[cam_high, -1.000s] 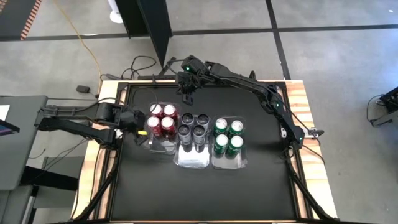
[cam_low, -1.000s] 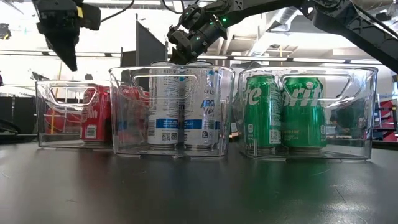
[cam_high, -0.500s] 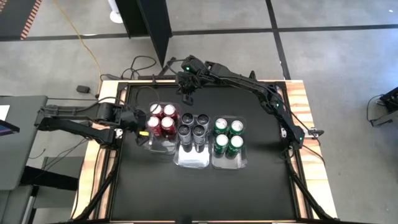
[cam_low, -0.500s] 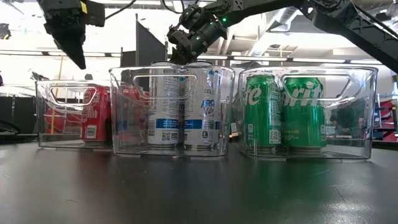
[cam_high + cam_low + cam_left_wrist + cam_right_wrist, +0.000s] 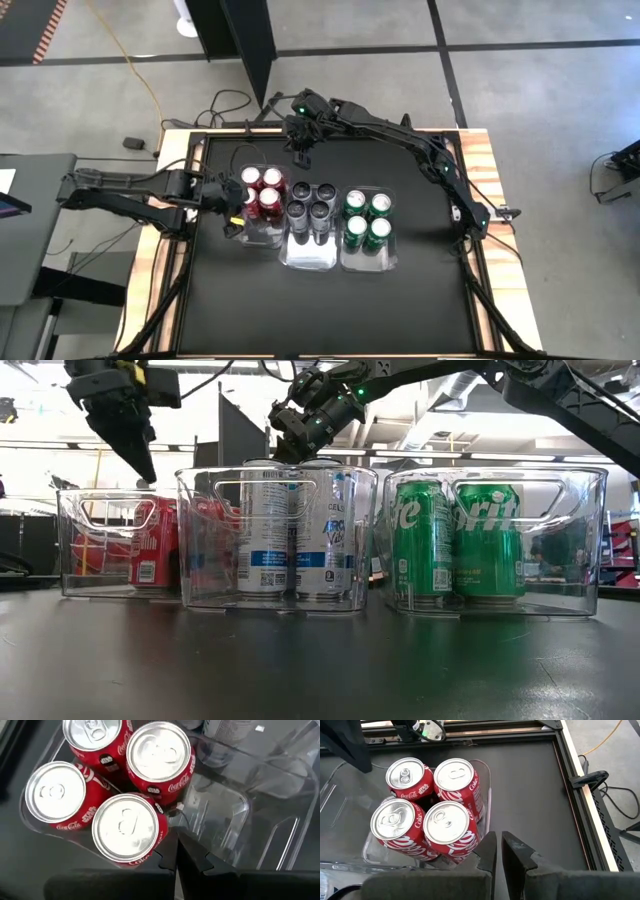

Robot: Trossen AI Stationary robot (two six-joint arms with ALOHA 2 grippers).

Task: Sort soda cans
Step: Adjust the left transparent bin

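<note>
Three clear bins stand side by side at mid-table. Red soda cans [image 5: 260,194] fill the far part of the left bin [image 5: 262,235], dark grey cans [image 5: 311,203] the middle bin, green cans [image 5: 366,218] the right bin. My left gripper [image 5: 232,212] is shut and hangs just above the left bin's left rim, its tips [image 5: 176,851] beside the nearest red can [image 5: 125,825]. My right gripper [image 5: 300,155], shut, hovers high beyond the bins' far side, behind the grey cans.
The near part of each bin holds no cans. The black tabletop [image 5: 330,310] lies bare in front of the bins. Cables [image 5: 615,795] and the table's metal frame run along the edges.
My left gripper has moved a little toward the left bin and sunk slightly, rolling about its own line as it went. It stays shut. The cans and bins have kept still.
</note>
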